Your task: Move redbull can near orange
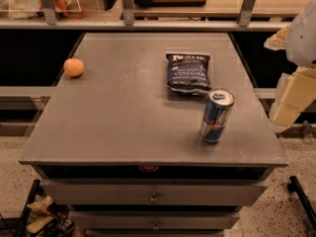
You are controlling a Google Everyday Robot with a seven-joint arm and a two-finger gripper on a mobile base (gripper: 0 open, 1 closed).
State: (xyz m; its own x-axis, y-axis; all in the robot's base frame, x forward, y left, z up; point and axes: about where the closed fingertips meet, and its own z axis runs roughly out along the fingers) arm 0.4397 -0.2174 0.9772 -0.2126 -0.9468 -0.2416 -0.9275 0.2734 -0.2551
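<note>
The redbull can (pixel 217 115) stands upright on the grey table (pixel 123 117), near its front right. The orange (pixel 73 67) lies at the table's far left edge, well apart from the can. My gripper (pixel 289 102) is a cream-coloured part under the white arm at the right edge of the view. It hangs beside the table's right edge, to the right of the can and apart from it, and it holds nothing that I can see.
A dark-blue chip bag (pixel 188 72) lies flat just behind the can. A shelf with rails (pixel 148 23) runs behind the table. Drawers (pixel 153 196) sit below the table's front edge. A cart with items (pixel 42 216) stands on the floor at lower left.
</note>
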